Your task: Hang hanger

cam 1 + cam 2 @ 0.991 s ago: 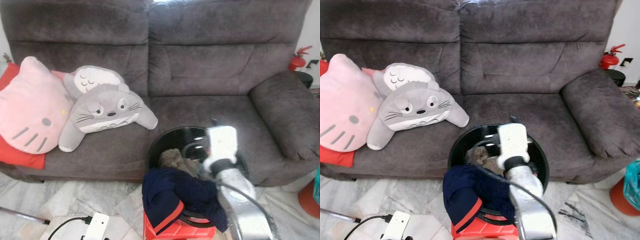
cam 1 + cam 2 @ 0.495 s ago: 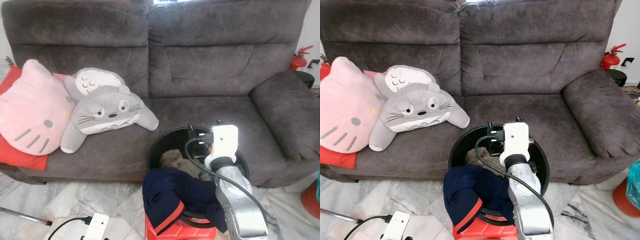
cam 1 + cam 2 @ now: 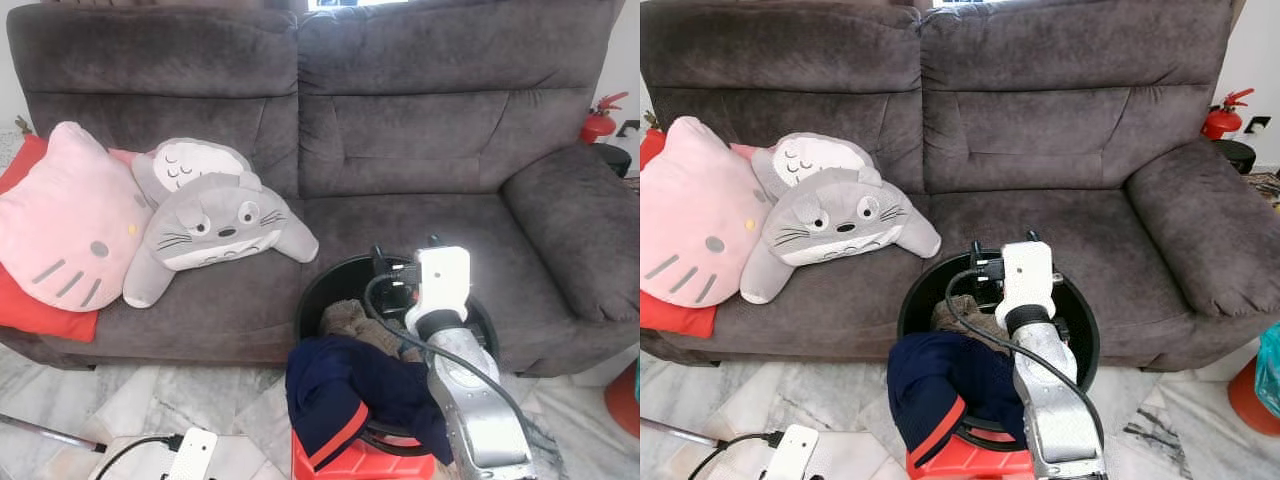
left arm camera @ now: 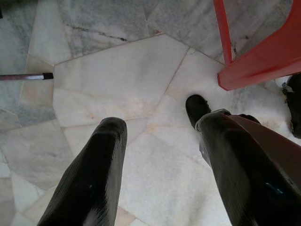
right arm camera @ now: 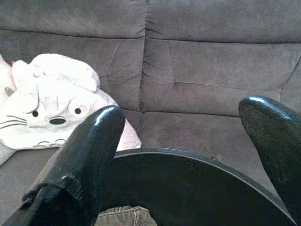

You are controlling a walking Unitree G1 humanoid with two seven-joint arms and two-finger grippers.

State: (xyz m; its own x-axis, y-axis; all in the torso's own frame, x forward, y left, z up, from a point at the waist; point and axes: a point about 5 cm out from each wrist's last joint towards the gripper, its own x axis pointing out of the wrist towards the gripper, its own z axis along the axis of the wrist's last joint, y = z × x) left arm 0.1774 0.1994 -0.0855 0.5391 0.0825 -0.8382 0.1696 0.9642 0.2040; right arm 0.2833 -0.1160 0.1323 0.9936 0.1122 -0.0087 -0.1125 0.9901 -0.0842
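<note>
Now the right gripper (image 5: 183, 155), jaws wide and empty, is held steadier over the black laundry basket (image 3: 330, 285) than a second ago, the left gripper (image 4: 160, 160) hangs open, and no hanger is discernible among the clothes (image 3: 355, 385).

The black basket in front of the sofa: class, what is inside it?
Inside the black basket lies crumpled brownish cloth. A navy garment over its rim and the right gripper cover the rest.
</note>
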